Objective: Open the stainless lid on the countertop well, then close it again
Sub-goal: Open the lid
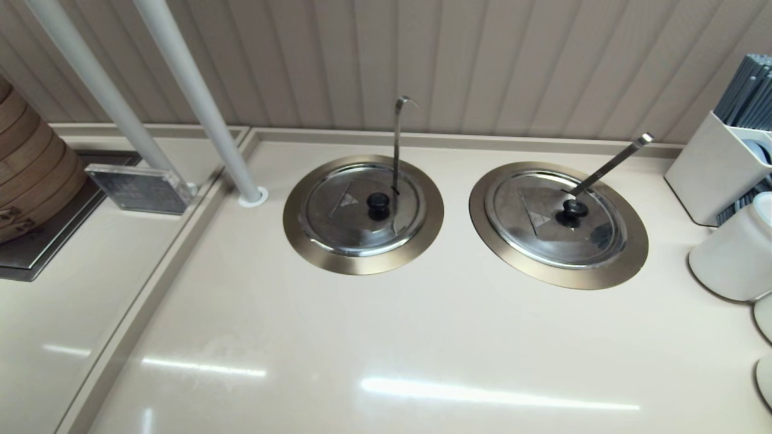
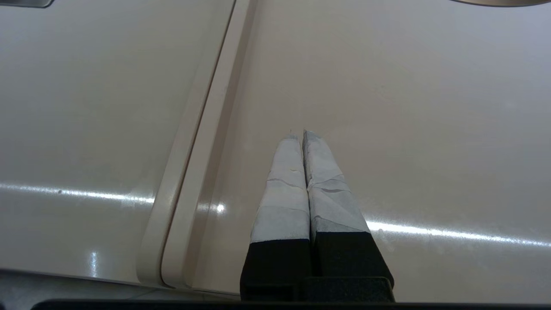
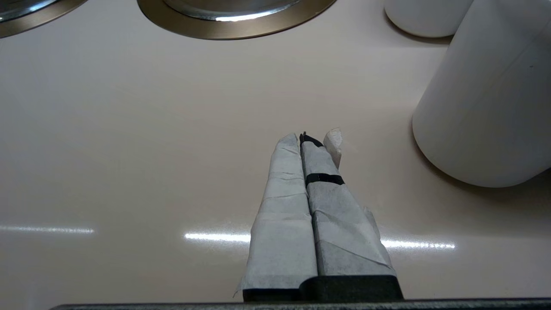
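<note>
The stainless lid (image 1: 362,210) sits seated on the countertop well (image 1: 301,232) at 12 o'clock, its notch admitting the ladle handle (image 1: 398,141), while the left end effector (image 2: 298,134) and right end effector (image 3: 304,137) hover pinched narrow and empty over the table (image 1: 386,337).

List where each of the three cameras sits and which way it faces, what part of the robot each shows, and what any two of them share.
Head view: on the robot's head, looking forward and down at the counter, the hooked-ladle lid and its twin; no arm shows.
Left wrist view: behind the shut left gripper, over bare counter.
Right wrist view: behind the shut right gripper, beside a white jar.
Shared: head and right wrist views both show the twin's bronze ring.
</note>
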You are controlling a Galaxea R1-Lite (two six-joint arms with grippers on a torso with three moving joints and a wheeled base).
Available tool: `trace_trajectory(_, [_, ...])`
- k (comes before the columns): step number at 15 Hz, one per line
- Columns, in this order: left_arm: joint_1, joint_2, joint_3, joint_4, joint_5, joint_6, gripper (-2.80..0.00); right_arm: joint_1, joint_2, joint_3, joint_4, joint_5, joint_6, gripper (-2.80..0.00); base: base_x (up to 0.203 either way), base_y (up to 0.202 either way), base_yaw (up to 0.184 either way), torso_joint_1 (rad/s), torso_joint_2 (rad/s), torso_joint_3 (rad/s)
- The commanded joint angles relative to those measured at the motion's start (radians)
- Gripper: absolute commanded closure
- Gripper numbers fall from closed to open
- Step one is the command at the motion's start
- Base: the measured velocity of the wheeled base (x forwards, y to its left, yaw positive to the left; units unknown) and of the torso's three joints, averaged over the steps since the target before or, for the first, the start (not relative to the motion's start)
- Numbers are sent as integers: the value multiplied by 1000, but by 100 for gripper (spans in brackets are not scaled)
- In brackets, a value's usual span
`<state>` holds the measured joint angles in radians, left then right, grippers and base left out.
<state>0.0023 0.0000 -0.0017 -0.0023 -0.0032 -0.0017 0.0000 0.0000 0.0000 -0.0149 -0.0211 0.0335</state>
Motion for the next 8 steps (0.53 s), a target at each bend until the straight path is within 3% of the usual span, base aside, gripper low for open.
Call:
trace_trajectory(1, [1, 2, 0, -1, 2, 5, 0, 0, 0, 5, 0, 0, 0, 0, 0, 0, 0, 0, 0, 0])
trace_trajectory(6, [1, 2, -10, -14, 2, 35, 0, 0, 2, 3, 0, 0, 0, 0, 0, 0, 0, 0, 0, 0])
trace_trajectory(8, [1, 8, -91, -36, -6, 40, 0, 0, 0, 5, 0, 0, 0, 0, 0, 0, 0, 0, 0, 0])
